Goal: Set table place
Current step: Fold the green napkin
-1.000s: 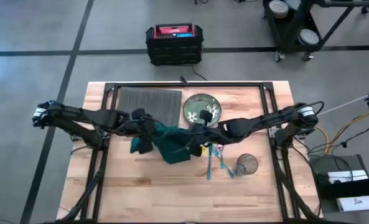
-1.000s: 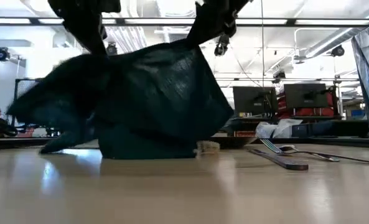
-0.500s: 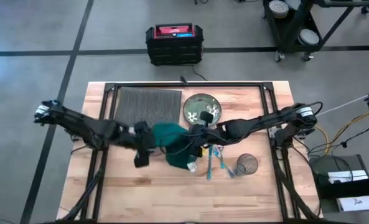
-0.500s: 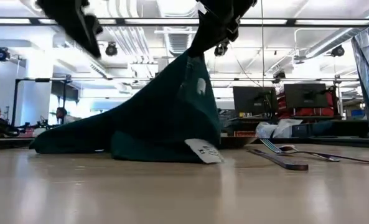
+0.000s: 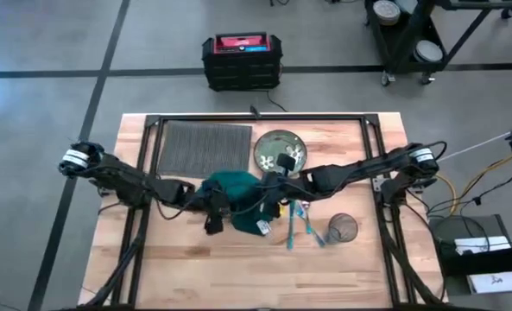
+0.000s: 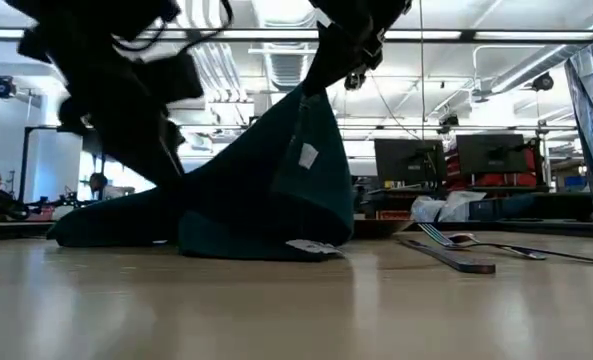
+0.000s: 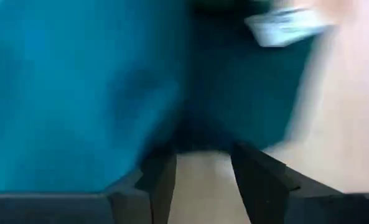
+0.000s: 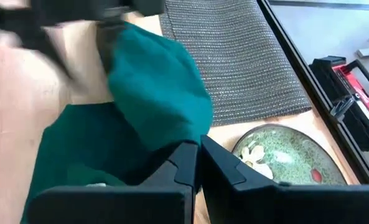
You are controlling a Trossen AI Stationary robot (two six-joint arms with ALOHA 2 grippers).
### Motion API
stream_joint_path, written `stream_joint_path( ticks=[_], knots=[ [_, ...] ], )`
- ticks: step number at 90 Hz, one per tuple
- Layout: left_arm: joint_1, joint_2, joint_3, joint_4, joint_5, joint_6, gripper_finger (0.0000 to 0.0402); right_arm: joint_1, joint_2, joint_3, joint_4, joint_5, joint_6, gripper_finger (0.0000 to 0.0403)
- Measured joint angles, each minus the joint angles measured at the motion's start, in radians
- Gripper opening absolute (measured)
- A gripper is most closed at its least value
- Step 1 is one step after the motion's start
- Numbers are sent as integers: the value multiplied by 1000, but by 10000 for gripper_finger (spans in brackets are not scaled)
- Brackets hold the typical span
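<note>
So the right gripper [image 5: 271,192] is pinching one edge of the dark green cloth napkin [image 5: 237,201] and holding it up off the large light-wood butcher-block table [image 5: 195,259], with the rest of the cloth slumping in a heap on the wood. In the right wrist view its fingers are closed right on the fabric.

The left gripper [image 7: 200,171] is sitting low at the near side of the heap with its fingers spread apart and nothing between them, just bare table showing in the gap.

The dark grey ribbed rectangular placemat [image 5: 204,147] is lying flat at the far side of the table, just beyond the napkin, with the green speckled round plate [image 5: 280,151] right beside it.

What I'm worrying about: the napkin is hanging from a single pinch, so any sideways pull is probably going to drag the bunched part across the wood instead of unfolding it. The cutlery with blue handles [image 5: 300,223] is lying close by on the right side, next to the clear drinking glass [image 5: 343,228], and a sweeping cloth could easily be knocking those around. Also the left fingers could be closing on a thick wad rather than one clean corner.
</note>
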Motion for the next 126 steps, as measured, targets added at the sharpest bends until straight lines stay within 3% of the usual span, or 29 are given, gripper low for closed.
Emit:
stream_joint_path(
  ticks=[8, 15, 21, 33, 39, 47, 61, 68, 80, 85, 101, 126],
  knots=[
    [48, -33, 51, -57, -220, 55, 113, 0, 0, 0, 1, 1, 2, 0],
    [87, -71, 84, -66, -281, 105, 104, 0, 0, 0, 0, 1, 2, 0],
    [113, -90, 95, -67, -181, 112, 97, 0, 0, 0, -1, 0, 3, 0],
    [122, -100, 78, -70, 124, 59, 90, -3, 0, -1, -7, 0, 25, 0],
    [103, -99, 51, -67, 215, 14, 89, -5, 0, -2, -7, 0, 26, 0],
    [70, -91, 3, -43, 279, -2, 90, -6, 1, -4, -7, 0, 26, 0],
    [11, -87, -82, 28, 284, 26, 90, -9, 1, -6, -5, 0, 26, 0],
    [9, -84, -119, 68, 214, 45, 87, -9, 1, -6, 2, 0, 26, 0],
    [15, -63, -141, 139, -58, 161, 79, -9, 1, -6, 14, 0, 26, 0],
    [18, -50, -137, 174, -118, 222, 79, -9, 1, -6, 22, 0, 27, 0],
    [56, 9, -131, 227, -52, 320, 104, -9, 1, -10, 23, 0, 44, 0],
    [156, 204, -124, 395, -63, 368, 175, -9, 1, -42, 62, 0, 69, 0]
  ],
)
